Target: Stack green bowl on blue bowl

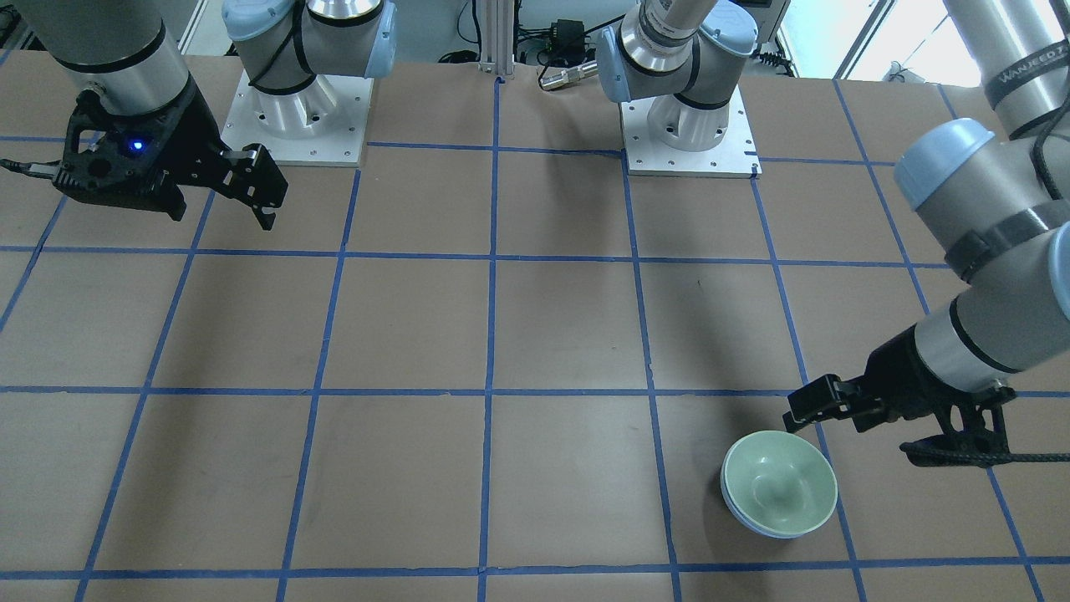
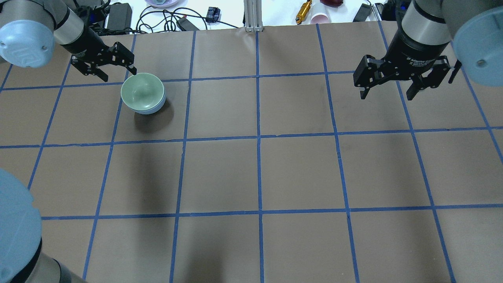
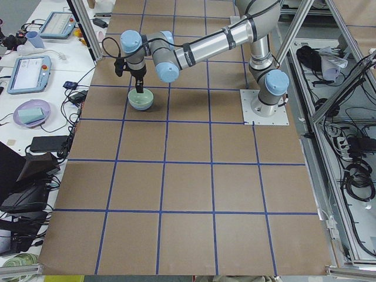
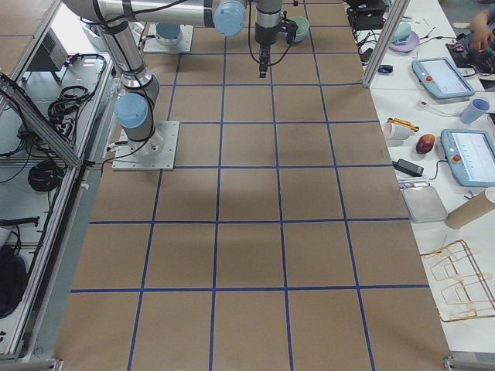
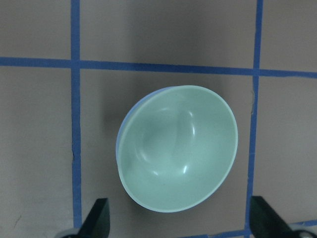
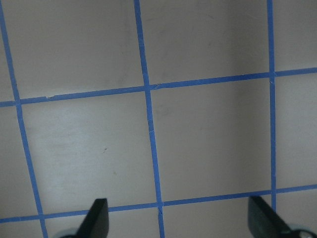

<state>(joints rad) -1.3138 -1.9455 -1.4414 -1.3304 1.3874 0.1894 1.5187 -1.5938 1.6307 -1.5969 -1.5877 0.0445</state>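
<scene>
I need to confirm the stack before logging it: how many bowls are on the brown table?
2. The green bowl sits nested in the blue bowl, just beside the left gripper. No other bowl seems hidden.

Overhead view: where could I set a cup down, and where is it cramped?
On the table, the middle and near rows of taped squares are bare, as is the square under the right gripper. Crowded only far left: the green bowl sits in the blue bowl beside the left gripper.

Silver-grey tube arms (image 1: 995,334) with pale blue joint caps (image 1: 943,159), bolted to square white base plates (image 1: 334,142); black left hand (image 1: 798,411), black right hand (image 1: 269,205) with a blue light (image 1: 135,146)
</scene>
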